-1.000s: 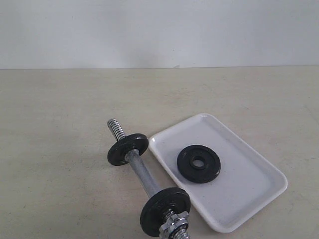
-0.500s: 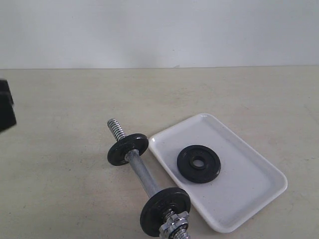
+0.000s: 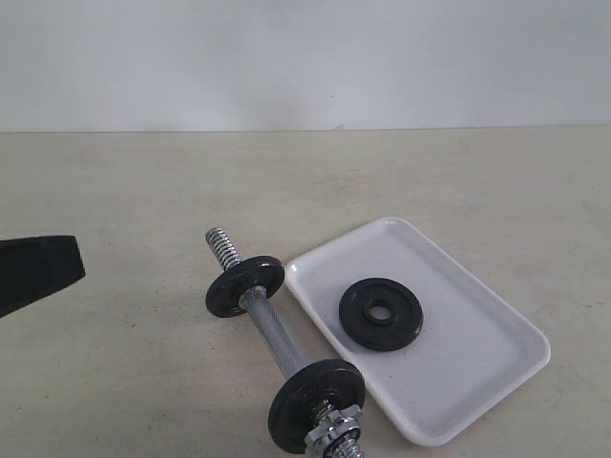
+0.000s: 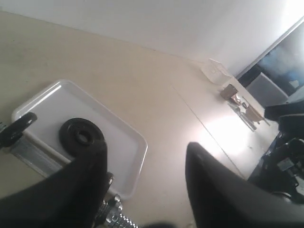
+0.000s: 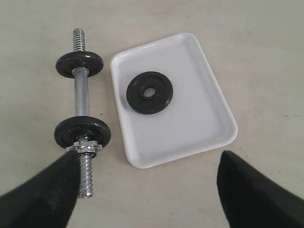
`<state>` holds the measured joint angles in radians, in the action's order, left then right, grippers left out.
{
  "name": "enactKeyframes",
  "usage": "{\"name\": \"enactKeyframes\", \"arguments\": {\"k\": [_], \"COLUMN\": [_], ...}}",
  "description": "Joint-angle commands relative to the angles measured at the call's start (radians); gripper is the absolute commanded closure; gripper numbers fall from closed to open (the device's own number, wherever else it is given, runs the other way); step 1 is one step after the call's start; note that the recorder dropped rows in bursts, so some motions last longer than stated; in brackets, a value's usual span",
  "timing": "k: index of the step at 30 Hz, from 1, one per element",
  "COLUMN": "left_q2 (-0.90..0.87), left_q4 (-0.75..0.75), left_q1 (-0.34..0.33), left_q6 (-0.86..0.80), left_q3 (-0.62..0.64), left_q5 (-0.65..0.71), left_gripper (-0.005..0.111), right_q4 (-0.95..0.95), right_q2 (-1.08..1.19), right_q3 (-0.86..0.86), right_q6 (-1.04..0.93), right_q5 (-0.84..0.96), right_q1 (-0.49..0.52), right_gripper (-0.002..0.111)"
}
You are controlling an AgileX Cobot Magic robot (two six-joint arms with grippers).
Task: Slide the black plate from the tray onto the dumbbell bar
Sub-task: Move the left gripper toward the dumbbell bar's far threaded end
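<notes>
The bench (image 3: 143, 191) looked bare on my left side a second ago. Now my left arm (image 3: 33, 272) reaches in over it as a dark wedge, where half a second ago only a corner showed. Nothing else has shifted.

My left end effector (image 4: 147, 190) has its fingers spread wide with only the tray's edge, the bar's collar end and bench in view between them, so it holds nothing. My right end effector (image 5: 147, 199) is spread even wider and is also empty. It hangs well above the work and is out of the exterior view.

The tray (image 3: 458, 367) sits straight ahead of my right end effector, inside the span of its fingers. From my left end effector it lies beyond the dumbbell bar (image 3: 272, 339), which rests on the bench just beside the tray's long edge.

The black plate (image 3: 361, 315) lies flat in the tray, well apart from both end effectors, with nothing touching it. The collar nut (image 3: 334, 429) closes the bar end nearer my left end effector. The far threaded end (image 3: 221, 244) is bare past its disc.

I judge the task has only started. The approach has begun, but the grasp has not. The plate still has to be lifted, tipped upright and threaded over that bare end, probably with my other end effector steadying the bar.
</notes>
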<state>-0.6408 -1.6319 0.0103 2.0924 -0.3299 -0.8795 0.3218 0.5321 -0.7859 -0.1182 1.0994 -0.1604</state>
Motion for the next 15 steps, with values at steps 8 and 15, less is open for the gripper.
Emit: {"name": "enactKeyframes", "arguments": {"k": [8,15], "left_q2": [-0.301,-0.505], "left_q4": [0.143,0.362], "left_q1": [0.006,0.006], "left_q6": [0.009,-0.068], "left_q3": [0.007,0.007], "left_q5": [-0.014,-0.161], "left_gripper": [0.059,0.054], "right_q4": [0.242,0.25], "right_q2": [0.022,0.039], "right_q3": [0.109,0.109], "right_q6": [-0.145,-0.158], "right_q5": [-0.168,-0.175], "right_q1": [0.0,0.0], "right_gripper": [0.038,0.038]}}
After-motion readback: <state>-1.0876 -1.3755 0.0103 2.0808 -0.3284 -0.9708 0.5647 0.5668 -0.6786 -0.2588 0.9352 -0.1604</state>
